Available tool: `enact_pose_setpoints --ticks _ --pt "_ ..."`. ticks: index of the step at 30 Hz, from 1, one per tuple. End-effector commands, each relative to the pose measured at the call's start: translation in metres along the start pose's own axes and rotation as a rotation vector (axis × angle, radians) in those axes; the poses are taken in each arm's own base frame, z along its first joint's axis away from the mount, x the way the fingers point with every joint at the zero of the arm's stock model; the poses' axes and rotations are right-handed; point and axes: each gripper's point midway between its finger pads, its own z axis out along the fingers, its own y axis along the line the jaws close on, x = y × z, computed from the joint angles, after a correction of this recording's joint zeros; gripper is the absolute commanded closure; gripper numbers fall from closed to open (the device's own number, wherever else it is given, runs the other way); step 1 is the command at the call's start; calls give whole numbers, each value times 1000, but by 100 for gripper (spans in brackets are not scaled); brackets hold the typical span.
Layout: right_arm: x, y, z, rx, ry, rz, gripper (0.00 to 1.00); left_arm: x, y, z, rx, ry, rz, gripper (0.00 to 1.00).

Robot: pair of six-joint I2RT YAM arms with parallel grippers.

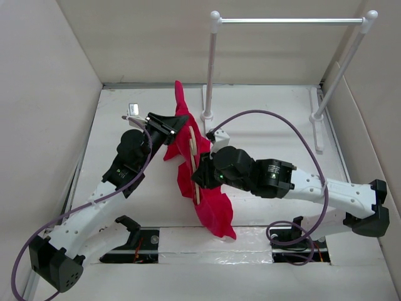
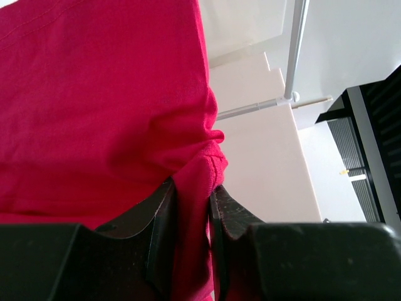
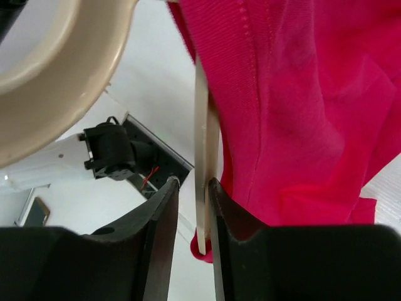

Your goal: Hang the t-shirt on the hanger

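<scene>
The red t-shirt (image 1: 213,207) hangs in the air over the middle of the table, stretched between both grippers. The beige wooden hanger (image 1: 193,145) is partly inside it, with only short stretches of wood showing. My left gripper (image 1: 170,128) is shut on the shirt's upper edge; in the left wrist view its jaws (image 2: 191,188) pinch a fold of the t-shirt (image 2: 94,94). My right gripper (image 1: 199,175) sits against the shirt's middle; in the right wrist view it (image 3: 191,185) is part open around the hanger's thin bar (image 3: 200,125), beside the t-shirt (image 3: 301,94). The hanger's thick hook (image 3: 56,56) curves at upper left.
A white rack with a metal bar (image 1: 288,21) stands at the back right, its feet (image 1: 207,115) close behind the shirt; it also shows in the left wrist view (image 2: 294,50). A small shiny camera sits on my left arm's wrist. Walls enclose the table.
</scene>
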Motion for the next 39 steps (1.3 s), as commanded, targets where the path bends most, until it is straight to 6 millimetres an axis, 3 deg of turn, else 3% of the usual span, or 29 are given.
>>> enact_pose_setpoints --ticks 1,5,9,12,14,15,16,20,25,26,28,32,35,39 --pt "-32 3 -6 24 -118 41 72 -4 -26 -8 92 -7 -26 100" --pt "-30 -6 3 79 -125 41 77 2 -28 -11 97 28 -23 100" --pt "-28 -12 12 116 -131 36 68 5 -27 -11 94 43 -25 100" --pt "-27 -14 17 144 -142 30 66 4 -30 -12 101 39 -27 100" --pt "-26 -17 19 161 -144 27 71 3 -32 -13 104 38 -19 100" --pt "-27 -18 18 167 -147 26 96 2 -35 -13 107 37 -13 100" --pt "-30 -19 16 171 -158 31 100 0 -36 -13 108 27 -3 100" --pt "-36 -16 1 139 -170 35 100 -5 -36 -7 78 11 62 100" --pt "-17 -17 -20 86 -72 19 100 -31 -50 6 59 -46 205 99" --pt "-14 -18 -24 79 -57 19 100 -30 -45 12 33 -37 232 91" --pt "-3 -21 -31 63 -17 21 100 -46 -54 17 13 -103 288 84" --pt "-1 -22 -58 15 4 38 100 -61 -50 37 -53 -152 368 53" --pt "0 -27 -67 10 11 43 100 -72 -59 48 -60 -176 402 34" --pt "-6 -30 -76 5 -10 55 100 -78 -54 58 -100 -181 441 29"
